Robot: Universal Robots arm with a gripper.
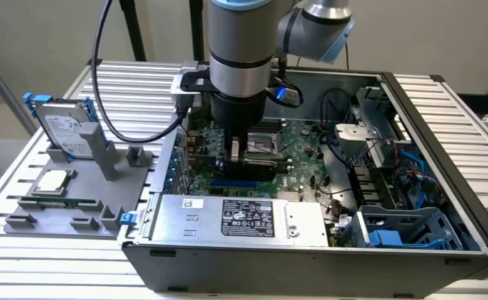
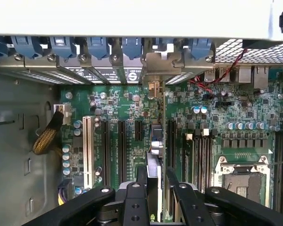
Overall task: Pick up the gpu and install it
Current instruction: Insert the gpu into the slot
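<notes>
Wrist view: end effector (image 2: 155,188) clamped on upright gpu (image 2: 156,141), edge-on over the motherboard (image 2: 132,108) slots.

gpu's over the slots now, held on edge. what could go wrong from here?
1. The gpu hangs between several parallel slots; slight offset could seat it in the wrong one.
2. Its end bracket could catch on the rear slot frame.
3. The gripper is close to board capacitors.
</notes>
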